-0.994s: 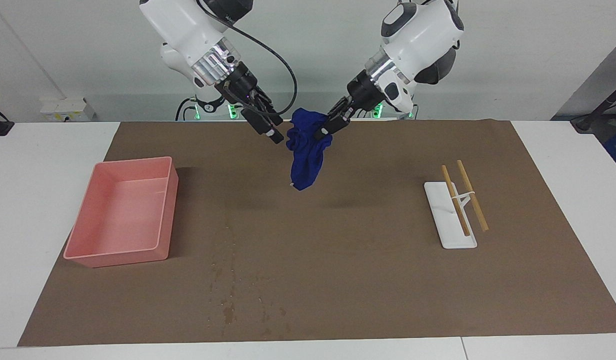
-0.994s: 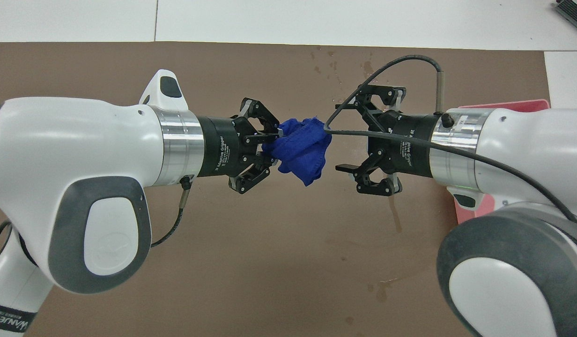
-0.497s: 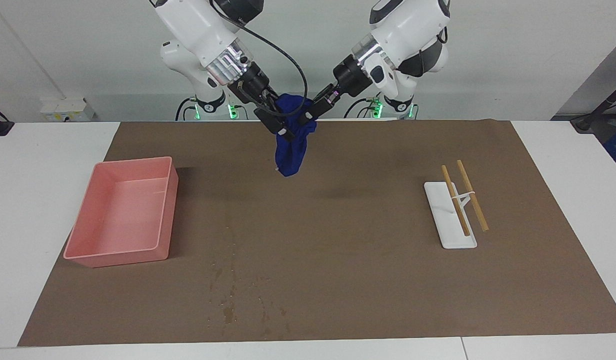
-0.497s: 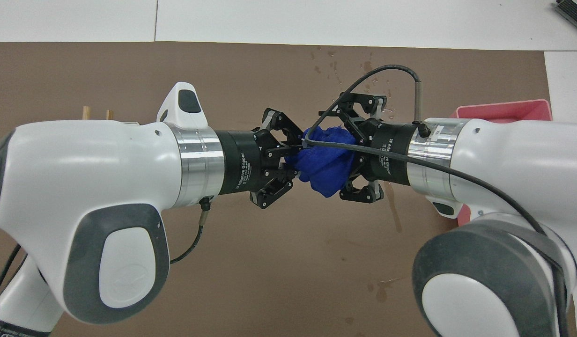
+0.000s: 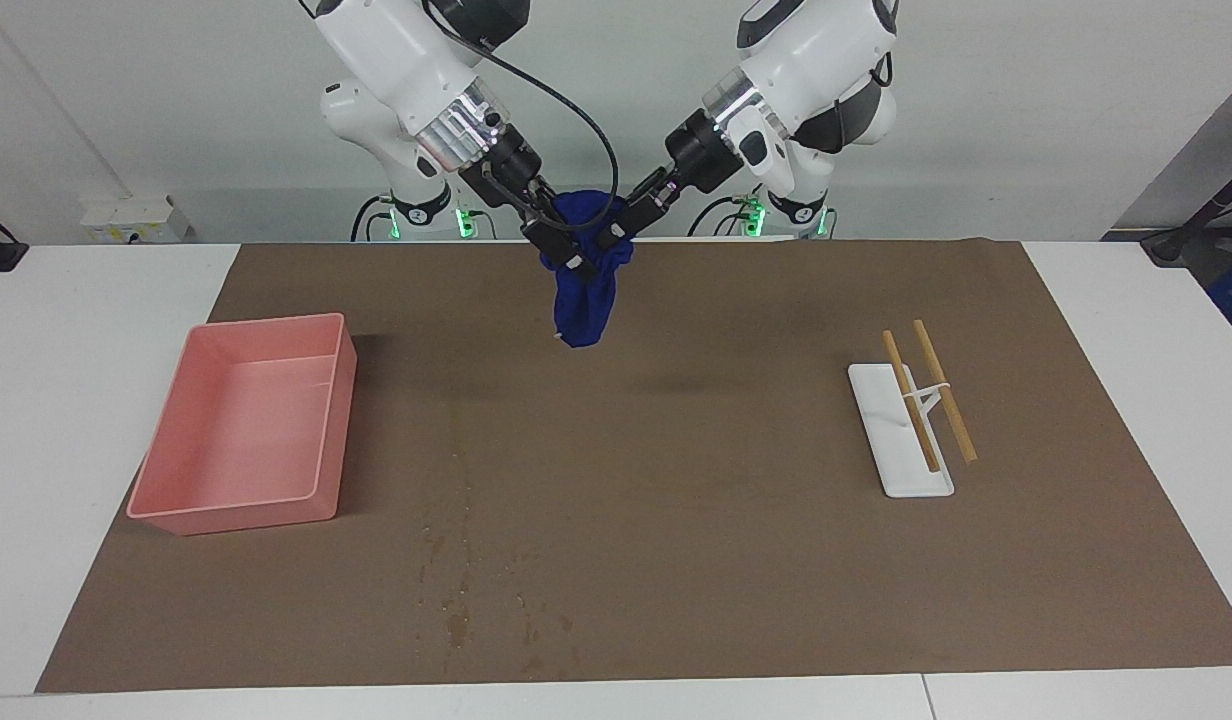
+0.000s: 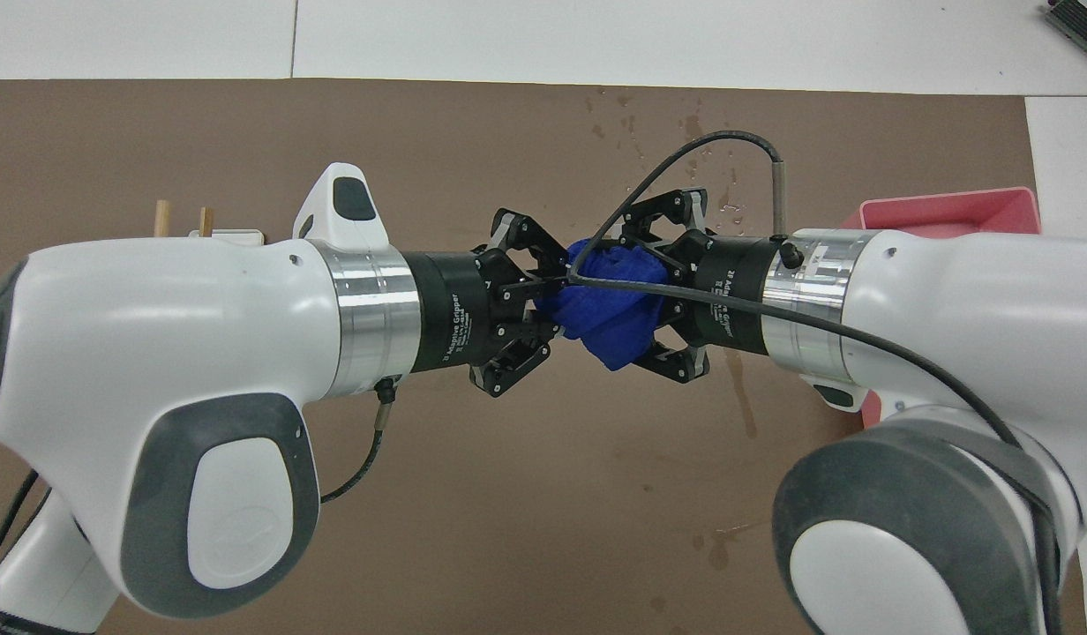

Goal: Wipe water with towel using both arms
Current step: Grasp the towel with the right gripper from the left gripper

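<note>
Where both claws meet the towel (image 6: 610, 310), lettering reads "Gripper"

Two robot arms are counted, each ending in one gripper, the left gripper (image 5: 616, 235) and the right gripper (image 5: 566, 258); between them hangs one blue towel (image 5: 583, 300). One brown mat (image 5: 736, 560) covers the tabletop, and on it stand one pink tray (image 5: 246, 425) toward the right arm's end and one white holder (image 5: 891, 440) bearing two wooden sticks (image 5: 944, 390) toward the left arm's end. The water (image 5: 456, 625) is many small specks near the mat's edge farthest from the robots, too many and too fine to number.
</note>
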Available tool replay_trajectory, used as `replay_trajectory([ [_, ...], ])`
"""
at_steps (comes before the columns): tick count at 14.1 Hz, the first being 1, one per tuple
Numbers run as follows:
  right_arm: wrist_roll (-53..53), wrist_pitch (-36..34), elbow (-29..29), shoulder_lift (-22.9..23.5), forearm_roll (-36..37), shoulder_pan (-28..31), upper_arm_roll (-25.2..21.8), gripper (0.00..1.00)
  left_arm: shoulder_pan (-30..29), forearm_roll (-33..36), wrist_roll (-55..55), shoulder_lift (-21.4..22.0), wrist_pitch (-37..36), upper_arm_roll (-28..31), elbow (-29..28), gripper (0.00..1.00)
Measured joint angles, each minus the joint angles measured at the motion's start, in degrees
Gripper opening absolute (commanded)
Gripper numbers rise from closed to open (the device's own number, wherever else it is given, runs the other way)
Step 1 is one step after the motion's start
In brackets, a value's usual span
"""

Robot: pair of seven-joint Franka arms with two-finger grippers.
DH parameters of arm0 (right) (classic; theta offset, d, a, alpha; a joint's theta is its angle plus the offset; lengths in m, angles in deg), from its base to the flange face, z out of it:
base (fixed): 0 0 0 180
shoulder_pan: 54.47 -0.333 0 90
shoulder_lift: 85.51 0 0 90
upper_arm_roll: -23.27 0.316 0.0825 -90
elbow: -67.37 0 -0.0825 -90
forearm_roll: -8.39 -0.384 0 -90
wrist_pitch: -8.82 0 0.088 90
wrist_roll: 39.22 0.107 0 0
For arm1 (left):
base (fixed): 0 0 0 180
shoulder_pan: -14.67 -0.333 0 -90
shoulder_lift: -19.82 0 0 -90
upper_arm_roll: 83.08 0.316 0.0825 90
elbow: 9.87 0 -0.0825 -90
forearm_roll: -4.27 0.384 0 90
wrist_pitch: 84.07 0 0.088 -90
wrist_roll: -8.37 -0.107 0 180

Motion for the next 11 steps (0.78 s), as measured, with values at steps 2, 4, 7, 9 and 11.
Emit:
replay_trajectory([
  [2,-0.65,-0.01,0.28,-0.2,0.0,0.01,-0.09,0.0,0.0,0.0,0.04,0.08,0.19,0.03,0.0,0.0],
  [4,-1.63,-0.01,0.31,-0.24,0.0,0.01,-0.11,0.0,0.0,0.0,0.08,0.11,0.2,0.01,0.0,0.01],
  [7,-5.25,-0.32,0.3,-0.27,0.0,0.02,-0.16,0.0,0.0,0.0,0.16,0.12,0.12,-0.03,-0.03,0.99],
  [9,-7.6,-1.51,0.28,-0.29,0.0,0.03,-0.17,0.0,0.05,0.0,0.31,0.12,-0.13,-0.28,-0.04,1.0],
  [11,-10.42,-3.9,0.27,-0.33,0.0,0.03,-0.16,0.0,0.08,2.01,0.29,0.15,-1.05,-0.49,0.0,1.0],
])
